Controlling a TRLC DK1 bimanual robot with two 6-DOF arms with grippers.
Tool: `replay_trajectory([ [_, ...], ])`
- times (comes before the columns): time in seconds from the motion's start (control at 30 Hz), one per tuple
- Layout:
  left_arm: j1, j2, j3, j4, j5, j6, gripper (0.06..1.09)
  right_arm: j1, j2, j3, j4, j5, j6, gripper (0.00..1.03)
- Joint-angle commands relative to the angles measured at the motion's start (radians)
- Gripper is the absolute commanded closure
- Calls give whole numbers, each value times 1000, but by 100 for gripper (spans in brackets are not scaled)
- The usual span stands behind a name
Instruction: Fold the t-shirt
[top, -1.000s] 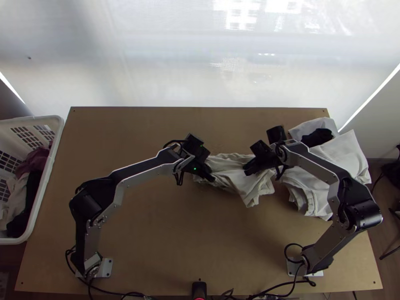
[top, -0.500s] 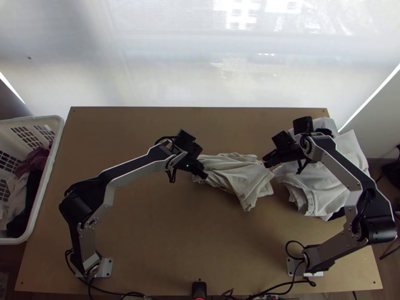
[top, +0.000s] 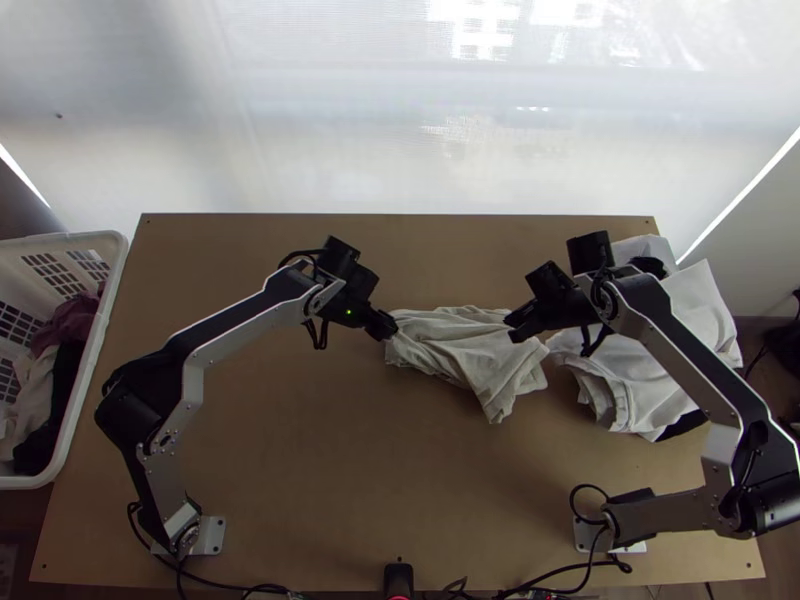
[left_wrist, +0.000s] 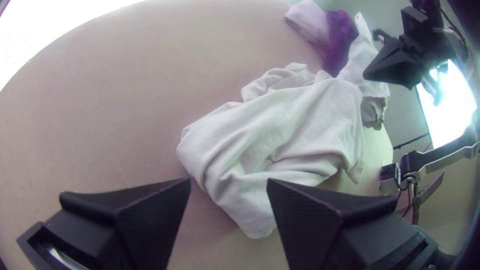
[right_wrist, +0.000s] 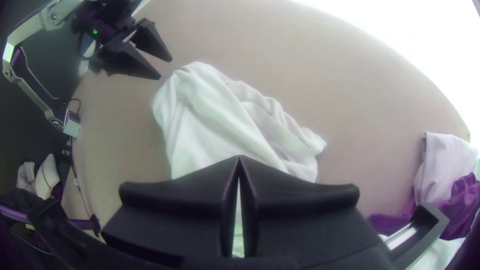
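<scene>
Left gripper (top: 388, 327) is backing off toward the table's (top: 300, 450) left edge, jaws wide, and right gripper (top: 512, 330) is drifting back in, jaws closed up, so the shirt (top: 475, 355) is just lying bunched mid-table, probably needing more folding.

Basket (top: 97, 335) left, t-shirt (top: 475, 355) between, pile (top: 628, 378) right

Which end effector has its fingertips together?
The right end effector: its fingertips meet, while the left end effector has its own spread apart.
</scene>
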Motion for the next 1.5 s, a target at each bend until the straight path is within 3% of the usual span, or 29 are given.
replay_trajectory([
  [0.0,74,57,48,-67,223,-70,11,60,-14,-4,-1,-1,48,100],
  [0.07,87,97,66,-90,286,-84,11,60,-17,0,-1,-1,49,100],
  [0.37,162,200,75,-159,336,-77,11,49,-46,-6,-1,-1,52,100],
  [0.67,220,270,97,-156,547,-115,11,49,-64,-26,-1,-1,49,100],
  [0.87,222,275,112,-155,623,-164,11,54,-83,-61,-1,-1,46,100],
  [1.47,156,258,164,-147,635,-207,11,69,-87,-72,9,1,54,100],
])
